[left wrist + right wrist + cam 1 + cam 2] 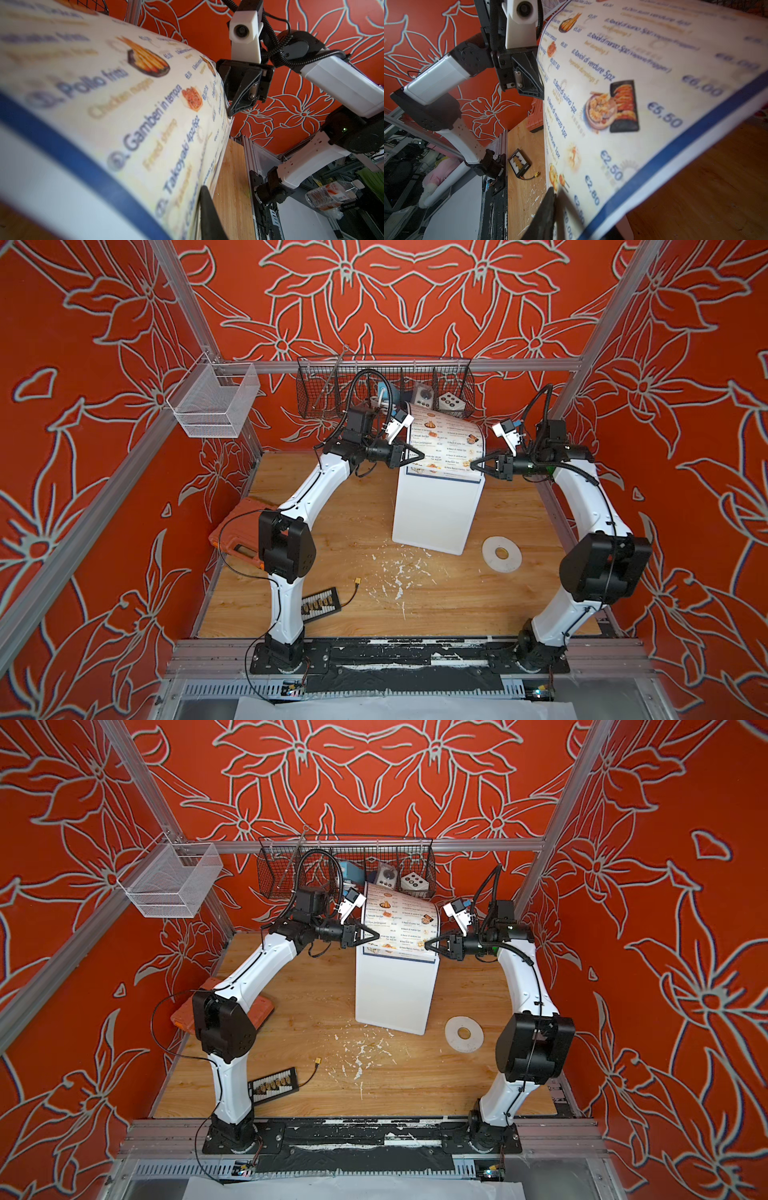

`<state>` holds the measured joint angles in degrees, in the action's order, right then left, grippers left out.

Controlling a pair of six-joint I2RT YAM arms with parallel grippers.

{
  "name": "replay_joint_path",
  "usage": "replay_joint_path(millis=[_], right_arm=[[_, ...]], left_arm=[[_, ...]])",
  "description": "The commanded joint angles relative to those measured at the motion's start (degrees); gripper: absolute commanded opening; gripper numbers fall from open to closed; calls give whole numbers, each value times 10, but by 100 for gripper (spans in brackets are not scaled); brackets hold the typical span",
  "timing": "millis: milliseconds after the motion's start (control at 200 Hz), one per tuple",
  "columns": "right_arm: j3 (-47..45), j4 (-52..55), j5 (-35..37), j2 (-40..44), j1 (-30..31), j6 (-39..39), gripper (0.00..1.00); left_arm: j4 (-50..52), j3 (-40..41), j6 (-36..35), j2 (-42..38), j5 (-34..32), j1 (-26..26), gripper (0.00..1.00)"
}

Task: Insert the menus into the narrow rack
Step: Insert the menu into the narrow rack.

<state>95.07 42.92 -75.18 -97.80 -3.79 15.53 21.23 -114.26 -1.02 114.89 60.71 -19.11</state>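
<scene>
Wood-grain tabletop (332,506) in both top views, flecked with white paint toward the front, boxed in by aluminium rails and orange-red walls with grey flower outlines. White rack (436,514) at mid-table. Menu (449,435) curled above the rack's far end, blue-bordered lower edge at the rack's mouth, upper part arching back over part of the black wire basket (324,385). Cannot tell whether that edge sits inside the rack. On the menu's left edge, left fingers (417,455) closed to a point, pinching the sheet. At its right edge, right fingers (476,466) with tips close together; gripping or only touching, cannot tell. Orange case (232,531) half hidden behind the left arm. White disc (501,554) just right of the rack. White mesh basket (212,406) on the left rail.

Left wrist view: menu (124,104) filling most of the frame, nearest print blurred, rack hidden beneath. Only one dark finger (205,207) of the left pair showing, its partner covered by the sheet. Across the sheet, right fingers (239,99) at the far edge, tips masked by the paper's curl. Plastic bottle (330,193) lying beyond the table.

Right wrist view: menu (633,93) cut off at the top and side, prices near the lens smeared. Left fingers (533,83) tight against the opposite edge. Small black connector board (519,164) on the bare wood.
</scene>
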Motion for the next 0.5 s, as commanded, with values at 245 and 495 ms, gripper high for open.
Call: replay_joint_path(millis=[245, 495], right_arm=[[-66, -347, -5, 31, 8, -312, 31], [-65, -360, -19, 31, 19, -317, 22]], left_arm=[[-14, -5, -19, -26, 27, 0, 12], [-10, -7, -20, -26, 25, 0, 18]])
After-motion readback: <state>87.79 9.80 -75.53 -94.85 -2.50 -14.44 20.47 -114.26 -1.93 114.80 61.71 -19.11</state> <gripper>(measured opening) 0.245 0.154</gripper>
